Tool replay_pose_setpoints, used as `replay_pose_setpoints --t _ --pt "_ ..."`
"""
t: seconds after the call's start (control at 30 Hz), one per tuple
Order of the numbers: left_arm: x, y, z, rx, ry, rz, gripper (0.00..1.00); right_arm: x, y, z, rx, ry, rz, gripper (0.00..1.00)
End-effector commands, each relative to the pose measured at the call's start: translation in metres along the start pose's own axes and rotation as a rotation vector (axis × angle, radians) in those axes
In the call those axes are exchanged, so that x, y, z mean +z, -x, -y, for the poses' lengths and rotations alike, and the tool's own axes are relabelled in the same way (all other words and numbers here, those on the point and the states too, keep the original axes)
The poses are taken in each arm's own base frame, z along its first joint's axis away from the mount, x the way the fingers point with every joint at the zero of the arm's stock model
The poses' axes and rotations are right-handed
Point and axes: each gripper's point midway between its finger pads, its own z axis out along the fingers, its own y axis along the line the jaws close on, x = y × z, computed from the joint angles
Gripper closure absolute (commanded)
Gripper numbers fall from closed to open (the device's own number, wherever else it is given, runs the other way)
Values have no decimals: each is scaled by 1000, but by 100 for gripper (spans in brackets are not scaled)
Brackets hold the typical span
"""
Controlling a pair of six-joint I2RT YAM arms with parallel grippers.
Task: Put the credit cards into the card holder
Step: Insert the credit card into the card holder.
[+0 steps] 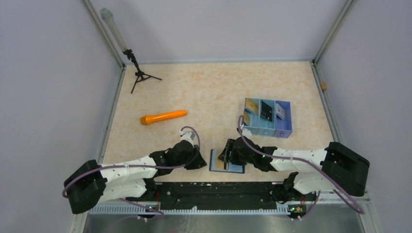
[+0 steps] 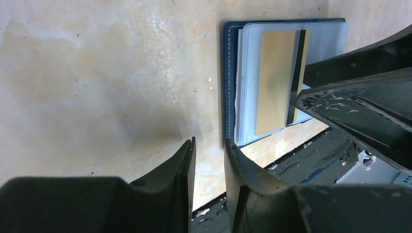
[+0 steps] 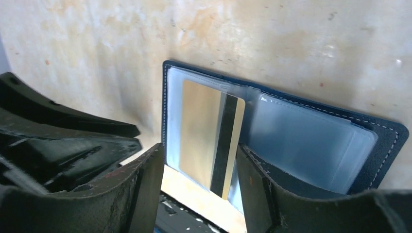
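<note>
Where the card lies: the gold card, black stripe up, is on the left half of the open holder. Its left part seems to be under the clear film and its striped right long edge is still out.
Holder: flat at the middle of the tabletop's near edge.
Handling: the card is probably light, stiff and slick. Push it left into the pocket by the exposed right long edge. The film looks soft and may buckle.
Right gripper: jaws apart, straddling the card's long edges without squeezing.
Left gripper: narrow gap, nothing in it, low just left of the holder. It could probably pin the light holder against sliding.
Other cards: gold, black and white in the tray towards the right edge. Another gold leans at its near-left corner.
Elsewhere: orange tool left of centre, tripod at the far left corner.
</note>
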Motion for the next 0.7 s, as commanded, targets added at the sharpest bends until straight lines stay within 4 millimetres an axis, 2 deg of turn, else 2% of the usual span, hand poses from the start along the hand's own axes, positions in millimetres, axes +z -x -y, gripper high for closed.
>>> replay_pose_setpoints --t 0.0,0.33,0.53,0.67 --pt "-5 13 19 4 -62 47 68 -5 -3 9 -59 -78 1 45" --pt "7 5 36 -15 -146 0 69 4 -7 -11 -45 -21 -16 54" --pt "10 3 35 -16 -145 -7 72 9 -4 -28 -27 -2 2 62" --pt "10 2 31 -29 -143 -3 73 10 -6 -41 9 37 20 64"
